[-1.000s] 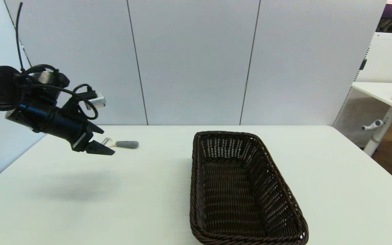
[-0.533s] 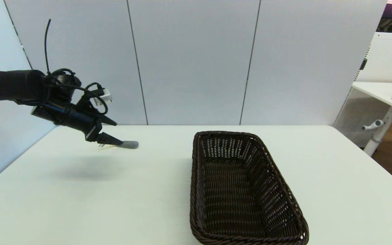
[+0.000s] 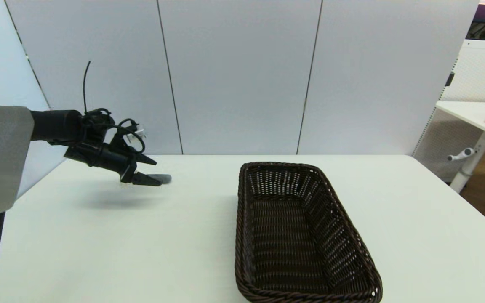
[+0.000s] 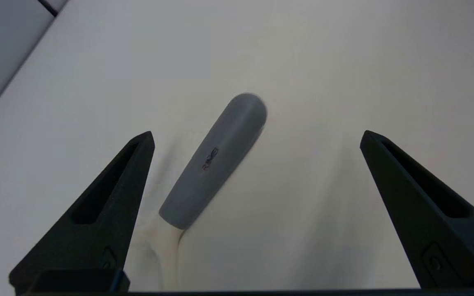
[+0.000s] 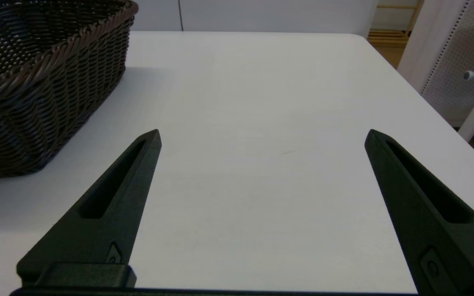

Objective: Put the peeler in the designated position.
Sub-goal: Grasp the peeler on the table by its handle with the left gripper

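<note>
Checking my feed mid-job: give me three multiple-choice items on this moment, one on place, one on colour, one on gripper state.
1. Where is the peeler?
A. in the basket
B. on the table
C. lifted in the air

2. What colour is its handle?
A. grey
B. red
C. green

3. How does the left gripper stand?
A. shut on the peeler
B. out of view
C. open around it

B: the peeler lies on the table, left of the basket.
A: the handle shows grey.
C: the left gripper fingers stand apart on either side.
</note>
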